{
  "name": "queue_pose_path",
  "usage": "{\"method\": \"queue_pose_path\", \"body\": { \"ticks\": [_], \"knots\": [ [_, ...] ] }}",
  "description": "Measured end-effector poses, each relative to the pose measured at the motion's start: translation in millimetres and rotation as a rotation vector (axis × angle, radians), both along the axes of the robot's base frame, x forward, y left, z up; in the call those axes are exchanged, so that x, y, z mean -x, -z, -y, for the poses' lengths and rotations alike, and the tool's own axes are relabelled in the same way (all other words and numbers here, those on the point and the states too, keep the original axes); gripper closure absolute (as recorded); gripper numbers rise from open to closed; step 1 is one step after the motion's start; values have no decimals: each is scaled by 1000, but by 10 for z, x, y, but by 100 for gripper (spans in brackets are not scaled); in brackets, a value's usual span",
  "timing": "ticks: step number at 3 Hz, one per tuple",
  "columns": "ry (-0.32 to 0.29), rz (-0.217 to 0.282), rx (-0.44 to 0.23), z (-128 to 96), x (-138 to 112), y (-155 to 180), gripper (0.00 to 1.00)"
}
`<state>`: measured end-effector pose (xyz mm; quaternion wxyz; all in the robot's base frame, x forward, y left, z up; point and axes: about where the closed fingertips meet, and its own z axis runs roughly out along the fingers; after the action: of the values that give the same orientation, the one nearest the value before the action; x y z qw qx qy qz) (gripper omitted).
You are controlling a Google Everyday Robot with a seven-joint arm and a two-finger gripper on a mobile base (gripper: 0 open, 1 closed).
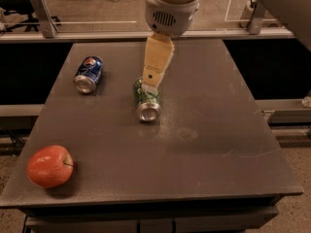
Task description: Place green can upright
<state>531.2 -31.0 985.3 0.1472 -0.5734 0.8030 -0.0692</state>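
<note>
Dark grey and square, the table fills most of the view, with a pale floor and a metal rail running behind its far edge. Near the middle of the table, a little toward the left, the green can lies on its side, its silver end facing the camera and its patterned body pointing away toward the back. Above it hangs the robot's arm, a rounded white housing with a small grille at the top of the view, and from this the cream-coloured gripper slants downward. Its tip appears over the far end of the green can; whether they touch cannot be told. Only one flat cream face of the gripper shows from this side, so whether it is spread apart or closed together cannot be told either. To the left and farther back, well apart from the green can, a blue can also lies on its side. A red apple rests near the front left corner of the table.
</note>
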Motion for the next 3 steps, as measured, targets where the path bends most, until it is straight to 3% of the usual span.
{"method": "queue_pose_path", "body": {
  "ticks": [1, 2, 3],
  "knots": [
    [145, -58, -5, -175, -161, 281, 0],
    [311, -100, -80, -240, -276, 476, 0],
    [396, -96, -116, -269, -297, 470, 0]
  ]
}}
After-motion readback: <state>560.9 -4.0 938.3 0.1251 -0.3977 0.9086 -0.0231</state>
